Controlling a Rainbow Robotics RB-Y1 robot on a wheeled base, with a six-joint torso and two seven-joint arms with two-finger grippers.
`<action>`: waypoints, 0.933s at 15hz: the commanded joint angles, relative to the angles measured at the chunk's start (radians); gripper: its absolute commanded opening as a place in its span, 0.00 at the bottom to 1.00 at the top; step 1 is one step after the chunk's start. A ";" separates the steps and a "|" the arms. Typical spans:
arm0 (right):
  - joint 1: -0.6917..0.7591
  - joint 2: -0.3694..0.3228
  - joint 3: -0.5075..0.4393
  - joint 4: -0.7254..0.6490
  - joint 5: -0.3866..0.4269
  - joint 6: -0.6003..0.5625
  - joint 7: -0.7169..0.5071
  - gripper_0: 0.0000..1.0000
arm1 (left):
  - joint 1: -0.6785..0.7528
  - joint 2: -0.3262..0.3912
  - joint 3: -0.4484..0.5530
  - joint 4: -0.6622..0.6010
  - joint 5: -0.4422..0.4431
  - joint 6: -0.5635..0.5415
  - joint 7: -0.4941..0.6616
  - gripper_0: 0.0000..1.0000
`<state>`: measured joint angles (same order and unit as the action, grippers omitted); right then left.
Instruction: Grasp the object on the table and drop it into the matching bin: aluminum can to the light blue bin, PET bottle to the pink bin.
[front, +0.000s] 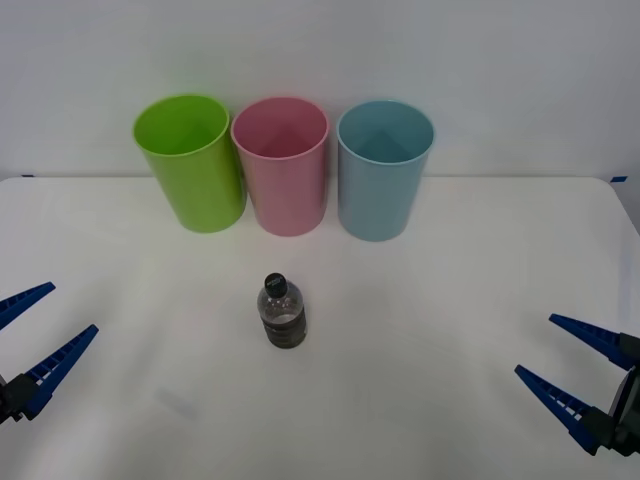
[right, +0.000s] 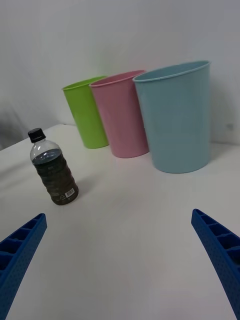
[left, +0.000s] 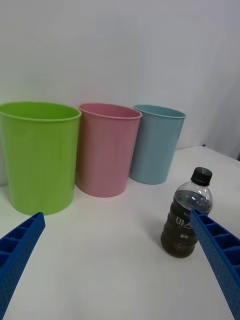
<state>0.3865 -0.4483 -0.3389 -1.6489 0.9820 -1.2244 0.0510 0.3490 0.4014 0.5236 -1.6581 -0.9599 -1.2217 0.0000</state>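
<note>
White lettering on the PET bottle (left: 187, 220) is unreadable; left hand (front: 25, 340) and right hand (front: 565, 360) spread.

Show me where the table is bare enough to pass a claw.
Bare table on both sides of the PET bottle, out to the open left claw and open right claw. Also between bottle and bins. Crowded: green bin, pink bin, light blue bin, rims nearly touching.

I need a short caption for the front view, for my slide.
PET bottle upright on the table before green, pink and light blue bins; both tools open.
</note>
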 joint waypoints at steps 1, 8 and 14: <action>-0.012 -0.004 0.054 0.000 0.006 0.026 0.069 1.00 | 0.000 0.000 0.000 0.000 0.000 0.000 0.000 1.00; -0.084 -0.018 0.265 0.000 0.011 0.221 0.207 1.00 | 0.000 0.000 0.000 0.000 0.000 0.000 0.000 1.00; -0.196 -0.023 0.451 0.054 0.012 0.342 0.207 1.00 | 0.000 0.000 0.000 0.000 0.000 0.000 0.000 1.00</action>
<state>0.2119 -0.4722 0.0918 -1.6182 0.9965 -0.8854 0.2568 0.3491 0.4014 0.5236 -1.6581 -0.9599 -1.2217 0.0000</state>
